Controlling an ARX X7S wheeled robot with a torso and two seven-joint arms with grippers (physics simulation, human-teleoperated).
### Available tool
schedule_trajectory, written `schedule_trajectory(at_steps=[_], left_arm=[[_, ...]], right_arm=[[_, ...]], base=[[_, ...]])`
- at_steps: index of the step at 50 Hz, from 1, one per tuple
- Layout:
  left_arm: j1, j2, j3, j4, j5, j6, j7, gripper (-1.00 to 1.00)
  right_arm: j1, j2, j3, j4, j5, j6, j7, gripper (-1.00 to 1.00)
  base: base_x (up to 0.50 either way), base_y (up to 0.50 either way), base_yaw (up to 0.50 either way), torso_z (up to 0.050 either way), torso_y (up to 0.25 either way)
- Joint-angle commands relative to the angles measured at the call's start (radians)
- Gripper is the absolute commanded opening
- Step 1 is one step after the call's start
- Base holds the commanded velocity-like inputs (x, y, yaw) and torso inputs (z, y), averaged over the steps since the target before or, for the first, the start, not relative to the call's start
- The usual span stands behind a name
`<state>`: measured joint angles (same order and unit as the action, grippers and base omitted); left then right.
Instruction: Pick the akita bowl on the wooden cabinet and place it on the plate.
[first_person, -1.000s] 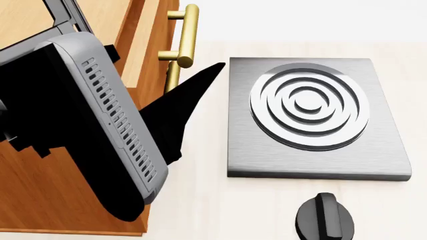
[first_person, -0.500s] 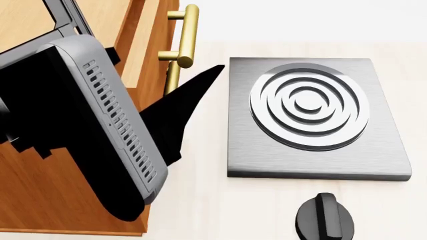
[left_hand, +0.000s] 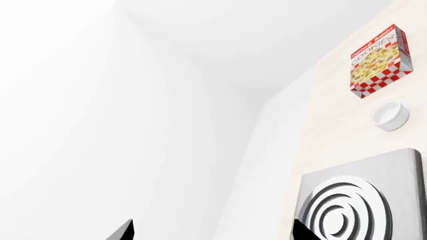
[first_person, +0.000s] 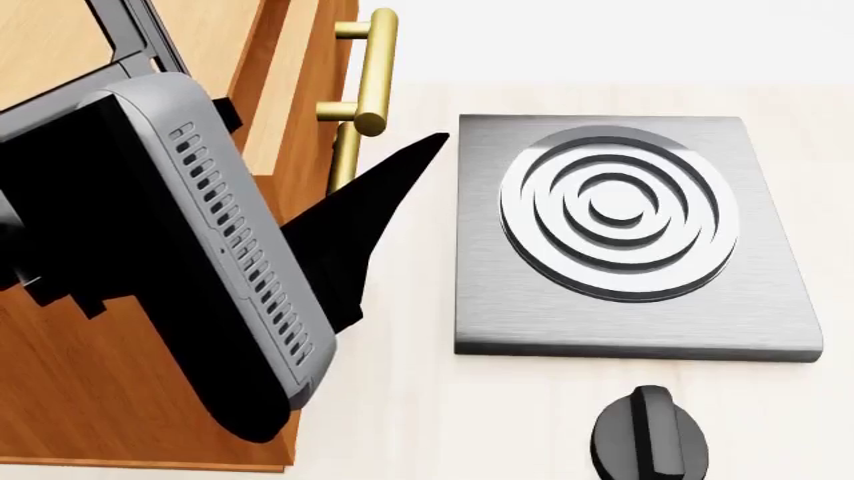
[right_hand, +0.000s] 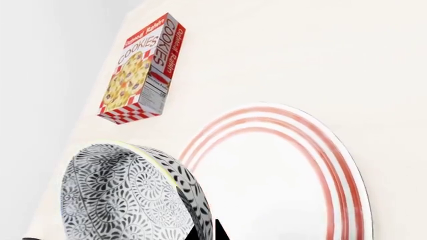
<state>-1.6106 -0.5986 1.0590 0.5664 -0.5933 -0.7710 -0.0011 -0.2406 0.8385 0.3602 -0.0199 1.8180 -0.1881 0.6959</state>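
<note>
On the pale table (right_hand: 373, 60), the right end effector (right_hand: 207, 232) clamps the akita bowl (right_hand: 127, 195) beside the plate (right_hand: 280, 190), seemingly mid-carry; next, centre and lower it.

Left arm creeps right

The grey vented left arm (first_person: 200, 250) has edged slightly rightward, covering a little more of the wooden cabinet (first_person: 80, 400).

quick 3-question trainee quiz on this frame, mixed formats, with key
1. True or false: the akita bowl sits on the wooden cabinet.
2. Multiple choice: what lies flat beyond the plate in the right wrist view? A) cookie box B) kettle C) knife
3. Fill in: the plate's rim rings are ___.

Key: 1 false, it is close against the right end effector, beside the plate; 2 A; 3 red.
</note>
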Motion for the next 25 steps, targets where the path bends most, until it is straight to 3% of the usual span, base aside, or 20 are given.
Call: schedule_trajectory(at_steps=[1, 25], left_arm=[[0.005, 0.001, 0.003, -0.006, 0.005, 0.008, 0.001, 1.0], [0.015, -0.005, 0.003, -0.007, 0.008, 0.015, -0.002, 1.0]], right_arm=[[0.02, -0.002, -0.019, 0.037, -0.02, 0.017, -0.008, -1.0], [0.047, 0.009, -0.051, 0.058, -0.04, 0.039, 0.0, -1.0]], base=[[0.0, 0.0, 0.0, 0.0, 0.0], [0.0, 0.0, 0.0, 0.0, 0.0]])
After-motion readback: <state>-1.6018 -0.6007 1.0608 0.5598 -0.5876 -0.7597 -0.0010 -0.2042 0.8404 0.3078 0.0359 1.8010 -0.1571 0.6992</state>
